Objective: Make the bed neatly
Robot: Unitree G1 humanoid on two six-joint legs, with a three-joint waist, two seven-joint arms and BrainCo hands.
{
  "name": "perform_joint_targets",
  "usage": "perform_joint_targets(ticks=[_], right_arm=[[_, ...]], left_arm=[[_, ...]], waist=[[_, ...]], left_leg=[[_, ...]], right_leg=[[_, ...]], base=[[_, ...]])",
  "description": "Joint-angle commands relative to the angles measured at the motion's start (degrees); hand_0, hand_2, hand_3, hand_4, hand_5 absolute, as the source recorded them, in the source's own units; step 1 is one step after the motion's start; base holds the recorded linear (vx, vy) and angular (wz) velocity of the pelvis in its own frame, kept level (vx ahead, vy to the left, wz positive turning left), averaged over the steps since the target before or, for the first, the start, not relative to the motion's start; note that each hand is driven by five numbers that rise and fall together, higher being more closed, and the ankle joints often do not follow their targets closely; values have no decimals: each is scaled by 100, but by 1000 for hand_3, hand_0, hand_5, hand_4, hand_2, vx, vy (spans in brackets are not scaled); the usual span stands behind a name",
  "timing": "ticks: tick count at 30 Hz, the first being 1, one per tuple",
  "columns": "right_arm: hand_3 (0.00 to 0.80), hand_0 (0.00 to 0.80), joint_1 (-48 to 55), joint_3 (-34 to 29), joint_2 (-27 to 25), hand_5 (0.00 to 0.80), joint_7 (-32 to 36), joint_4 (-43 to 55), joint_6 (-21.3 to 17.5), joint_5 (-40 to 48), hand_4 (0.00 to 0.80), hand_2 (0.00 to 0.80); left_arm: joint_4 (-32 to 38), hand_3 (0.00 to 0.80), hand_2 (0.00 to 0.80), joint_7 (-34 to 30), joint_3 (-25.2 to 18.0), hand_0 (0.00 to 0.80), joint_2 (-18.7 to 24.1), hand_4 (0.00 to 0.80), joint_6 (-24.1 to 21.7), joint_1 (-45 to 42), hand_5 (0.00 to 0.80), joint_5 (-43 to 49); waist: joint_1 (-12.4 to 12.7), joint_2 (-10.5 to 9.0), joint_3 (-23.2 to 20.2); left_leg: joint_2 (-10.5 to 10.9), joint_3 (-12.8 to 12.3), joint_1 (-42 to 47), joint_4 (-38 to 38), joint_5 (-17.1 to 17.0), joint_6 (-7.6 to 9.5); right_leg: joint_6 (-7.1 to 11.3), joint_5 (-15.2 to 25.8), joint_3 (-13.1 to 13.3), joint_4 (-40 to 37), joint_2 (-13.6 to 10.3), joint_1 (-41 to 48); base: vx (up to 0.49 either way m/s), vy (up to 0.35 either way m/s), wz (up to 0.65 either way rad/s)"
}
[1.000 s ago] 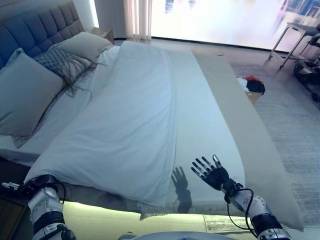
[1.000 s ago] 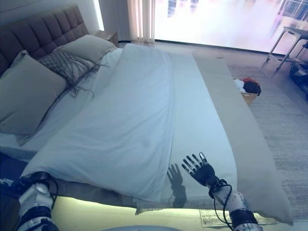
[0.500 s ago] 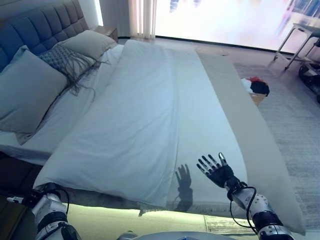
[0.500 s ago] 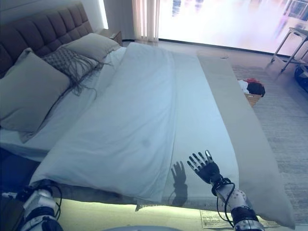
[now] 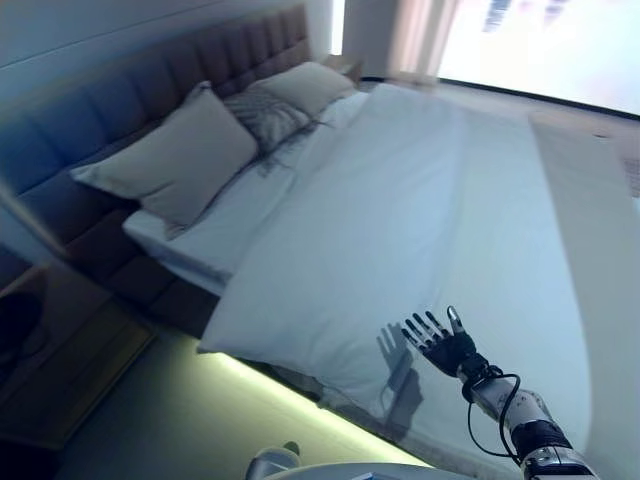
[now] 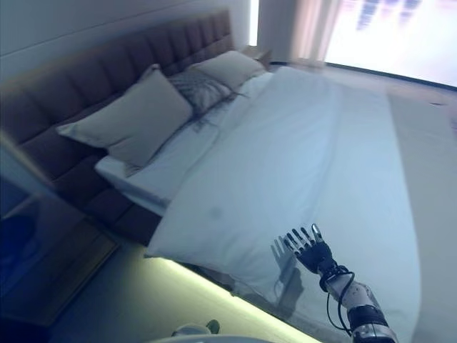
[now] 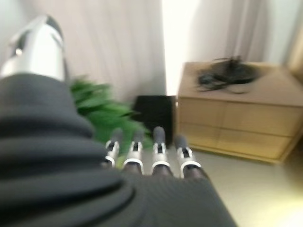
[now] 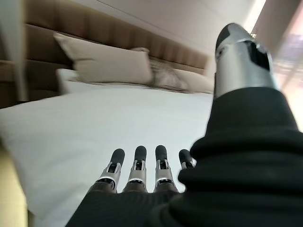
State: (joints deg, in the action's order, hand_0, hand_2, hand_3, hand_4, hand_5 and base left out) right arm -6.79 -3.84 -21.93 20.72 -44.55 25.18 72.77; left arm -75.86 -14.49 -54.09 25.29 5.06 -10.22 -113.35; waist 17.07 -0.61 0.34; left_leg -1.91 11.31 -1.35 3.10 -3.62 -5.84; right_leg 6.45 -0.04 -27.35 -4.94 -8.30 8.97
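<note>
The bed has a white duvet [image 5: 400, 230] spread over it, its near edge hanging over the side. A large beige pillow [image 5: 175, 165], a grey fringed cushion [image 5: 265, 118] and a second beige pillow [image 5: 310, 85] lean on the padded headboard [image 5: 150, 100]. My right hand [image 5: 438, 340] is open, fingers spread, just above the duvet near its near edge, holding nothing; its wrist view [image 8: 142, 170] shows straight fingers over the duvet. My left hand [image 7: 151, 156] is open and empty, away from the bed, and shows only in its wrist view.
A beige runner [image 5: 610, 200] lies across the foot of the bed. A wooden bedside table [image 5: 70, 360] stands by the headboard at the near side. The left wrist view shows a wooden cabinet [image 7: 232, 118] with dark cords on top, a green plant [image 7: 97, 106] and a black box [image 7: 154, 111].
The camera has swung left toward the headboard, so the whole picture shifted. My left arm has left the eye views. My right hand stays open over the duvet's near edge.
</note>
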Motion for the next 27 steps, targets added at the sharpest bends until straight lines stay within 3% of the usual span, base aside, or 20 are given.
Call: perform_joint_targets(ticks=[1, 4, 7, 10, 13, 16, 19, 23, 27], right_arm=[[0, 0, -537, -36, 63, 0, 256, -85, -19, 36, 0, 0], [0, 0, -583, 113, 16, 0, 476, -91, -176, -873, 0, 0], [0, 0, -693, 389, -48, 0, 657, -32, -324, -1151, 0, 0], [0, 0, -756, 682, -57, 0, 533, 399, -512, -1251, 0, 0], [0, 0, -771, 874, -29, 0, 410, 803, -626, -1388, 0, 0], [0, 0, -737, 1032, 49, 0, 353, 1087, -647, -1498, 0, 0], [0, 0, -732, 1159, 118, 0, 224, 1227, -681, -1577, 0, 0], [0, 0, -892, 1235, 166, 0, -73, 1052, -690, -1454, 0, 0], [0, 0, -775, 1203, 177, 0, -85, 616, -790, -1742, 0, 0]], left_arm=[[-396, 0, 0, -274, 458, 0, 415, 0, 1140, 137, 0, 35], [-351, 0, 0, 64, 780, 0, 299, 0, 1134, 15, 0, 35], [-334, 0, 0, 442, 1116, 0, 286, 0, 1053, -66, 0, 35], [-432, 0, 0, 495, 1343, 0, 119, 0, 719, 55, 0, 1517], [-524, 0, 0, 554, 1698, 0, -36, 0, 90, 254, 0, 3428], [-415, 0, 0, 741, 2426, 0, -302, 0, -373, 529, 0, 4822], [-249, 0, 0, 906, 3548, 0, -582, 0, -702, 761, 0, 6369], [-83, 0, 0, 1038, 4903, 0, -714, 0, -854, 989, 0, 7750], [70, 0, 0, 1011, 5612, 0, -713, 0, -794, 1097, 0, 8431]], waist=[[153, -319, -45], [188, -367, -9], [159, -406, 15], [43, -452, 6], [-163, -473, -16], [-349, -454, -26], [-521, -424, -39], [-766, -348, -43], [-1010, -221, 1]], left_leg=[[224, -246, 120, 190, 162, 236], [209, -250, 104, 190, 154, 235], [190, -272, 116, 190, 149, 229], [166, -362, 147, 190, 152, 231], [133, -509, 162, 190, 129, 243], [92, -659, 199, 190, 143, 252], [44, -879, 237, 190, 165, 264], [-38, -1240, 307, 190, 233, 268], [-109, -1570, 431, 190, 310, 276]], right_leg=[[281, 253, 260, -6, -319, -156], [269, 267, 221, -6, -314, -180], [257, 275, 218, -6, -300, -182], [256, 270, 274, -6, -281, -190], [254, 311, 367, -6, -277, -244], [254, 351, 476, -6, -276, -293], [252, 420, 611, -6, -276, -365], [234, 504, 862, -6, -252, -500], [235, 544, 1113, -6, -217, -581]], base=[[-39, -20, 33], [-29, -37, 4], [-5, -41, -2], [5, -38, -7], [-16, -28, -16], [-4, -47, -21], [5, -60, -27], [0, -61, -44], [12, -38, -50]])
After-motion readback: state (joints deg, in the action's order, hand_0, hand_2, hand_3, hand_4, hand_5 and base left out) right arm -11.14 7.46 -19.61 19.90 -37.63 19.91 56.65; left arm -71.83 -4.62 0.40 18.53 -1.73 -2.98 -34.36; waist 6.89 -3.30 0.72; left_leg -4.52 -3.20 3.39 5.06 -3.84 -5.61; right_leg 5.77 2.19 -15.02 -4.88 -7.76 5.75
